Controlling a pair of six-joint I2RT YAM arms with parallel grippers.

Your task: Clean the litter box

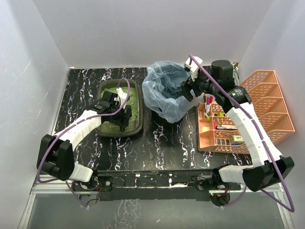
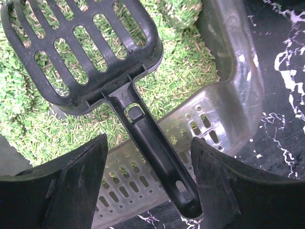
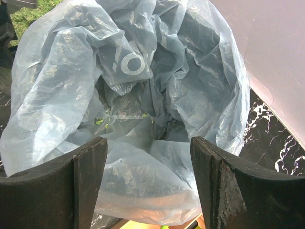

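Black plastic, glossy and slotted: the scoop (image 2: 114, 81) lies with its basket-shaped head on the litter (image 2: 190, 62), and its slim handle runs back between the fingers of the left gripper (image 2: 147, 138). The fingers stand spread and do not pinch it (a gap shows on each side of the handle). The litter is green, short and splintery, and the handle crosses a pale perforated ledge at the tray's edge. The litter box (image 1: 139, 125), dark olive with rounded corners, sits on the left half of the table. Just beside it on the right is the bin, lined with a crumpled, translucent blue bag (image 3: 143, 62). The right gripper (image 3: 148, 143) hangs over the bag's mouth, its fingers wide apart with nothing between them. An orange slatted organiser (image 1: 267, 95) stands further right, against the wall. A broad band of black, white-veined tabletop (image 1: 162, 148) lies between the tray and the arm bases. Plain white walls (image 1: 143, 28) close in the left, far and right sides.
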